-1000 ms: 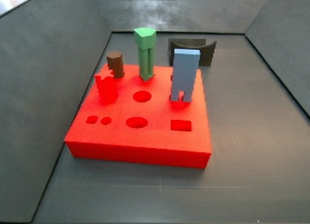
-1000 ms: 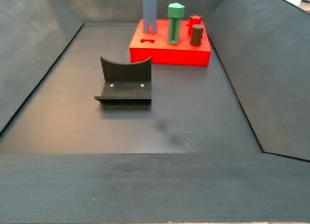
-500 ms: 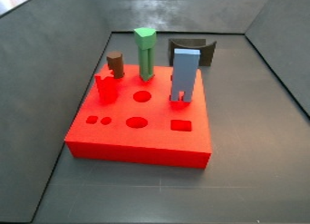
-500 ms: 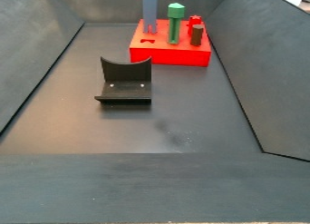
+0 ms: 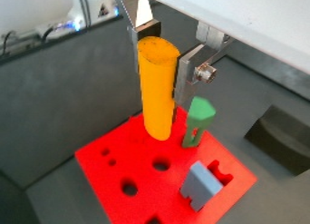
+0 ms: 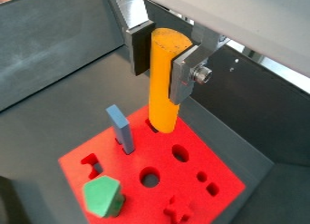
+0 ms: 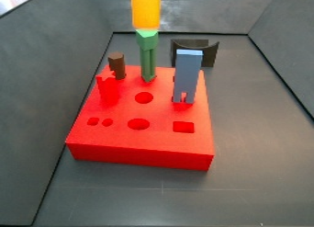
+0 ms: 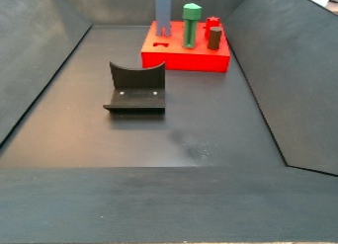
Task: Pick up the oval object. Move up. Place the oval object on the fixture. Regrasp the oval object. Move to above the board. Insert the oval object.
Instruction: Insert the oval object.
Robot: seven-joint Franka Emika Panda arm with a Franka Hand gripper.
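The oval object (image 5: 158, 96), a yellow-orange peg with rounded ends, hangs upright in my gripper (image 5: 164, 64), whose silver fingers are shut on its upper part. Both wrist views show this; the oval object (image 6: 162, 110) hangs over the red board (image 6: 127, 169), its lower end near the holes. In a side view only the peg's lower part (image 7: 145, 8) shows, high above the board (image 7: 141, 139) and right over the green post (image 7: 147, 54). The gripper itself is out of both side views. The dark fixture (image 8: 136, 88) stands bare on the floor behind the board (image 8: 185, 58).
On the board stand a brown cylinder (image 7: 117, 63), a blue post (image 7: 186, 74) and a red block (image 7: 108, 88). Round, oval and square holes lie open toward its near edge. The fixture (image 7: 194, 50) sits behind the board. Grey bin walls enclose the floor.
The oval object has come into a side view from above, over the green post; before, it was not visible there. Nothing on the board or floor has moved.
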